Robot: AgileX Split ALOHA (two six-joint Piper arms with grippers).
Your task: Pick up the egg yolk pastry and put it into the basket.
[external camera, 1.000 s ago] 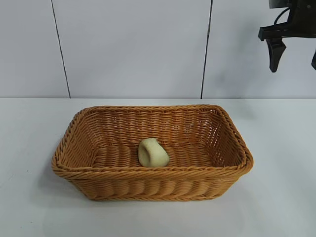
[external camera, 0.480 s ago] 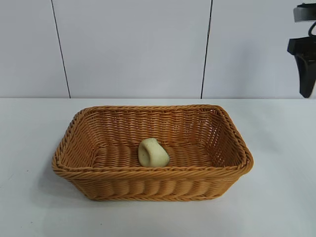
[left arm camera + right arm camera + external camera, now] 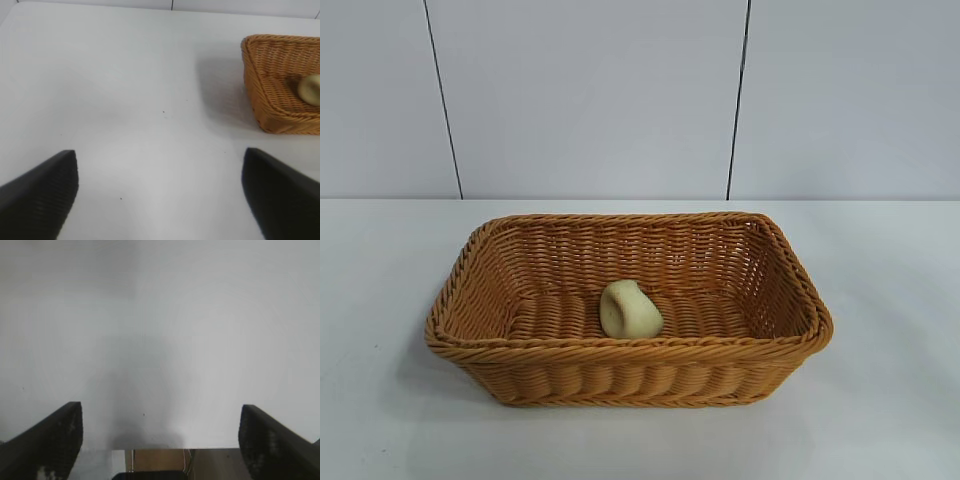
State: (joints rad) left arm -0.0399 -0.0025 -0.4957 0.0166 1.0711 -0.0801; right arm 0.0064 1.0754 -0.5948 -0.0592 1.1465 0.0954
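Left gripper: fingers spread wide, nothing between them, only bare white worktop under and ahead of it. It hangs well above the worktop, pitched slightly down.

From the left gripper, the basket sits well ahead and off to one side, only its left end in the left wrist view. Orange-brown wicker, braided rim, sloped walls. Not touching the gripper, clear gap of worktop between them.

Egg yolk pastry is inside the basket, past that left end, resting on the woven floor. Pale yellow-cream lump.

Right gripper: also released, fingers far apart, nothing held. It points down at plain worktop near the worktop's edge; a strip of brown below that edge shows between the fingers. Neither basket nor pastry in its view, so they are well away from it.

Exterior view: neither arm in frame. Basket stands flat on the worktop, long side toward the camera. Pastry lies on the basket floor about mid-length, close to the near wall, tilted on its side, apart from the side walls. Behind the worktop, a white panelled wall with dark vertical seams.
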